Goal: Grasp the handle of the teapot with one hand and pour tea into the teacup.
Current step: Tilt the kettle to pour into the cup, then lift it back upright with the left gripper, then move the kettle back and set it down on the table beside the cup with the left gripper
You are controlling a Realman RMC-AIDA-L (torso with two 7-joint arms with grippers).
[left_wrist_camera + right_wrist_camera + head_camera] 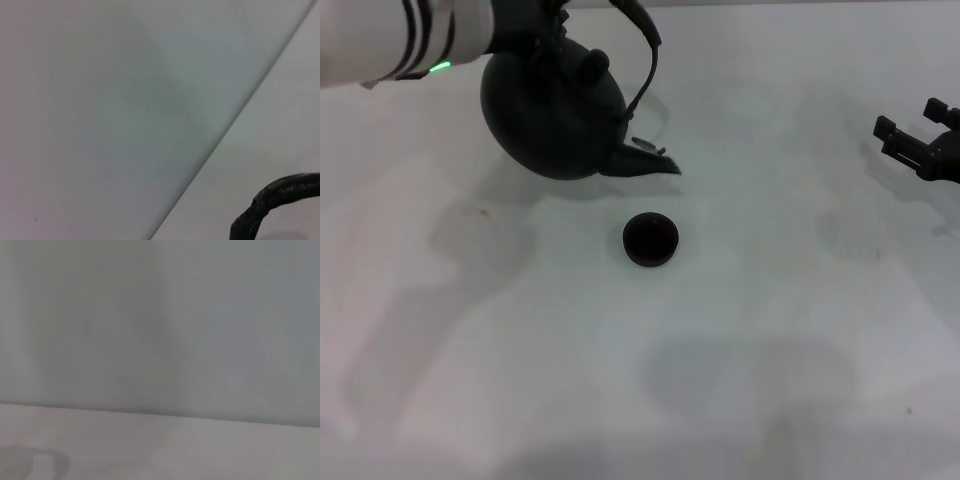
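One teapot (pixel 552 115) tilted, one teacup (pixel 650 239), two grippers.

text: none legible | labels: none | brands: none; numbers: none; signs: none

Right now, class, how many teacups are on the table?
1. The teacup sits alone near the middle of the table, just in front of the spout of the tilted teapot. None other shows in any view.

surface: plain white table (pixel 520 400) | marks: soft grey shadows across its top | backdrop: pale wall (pixel 160 315) just behind table's far edge
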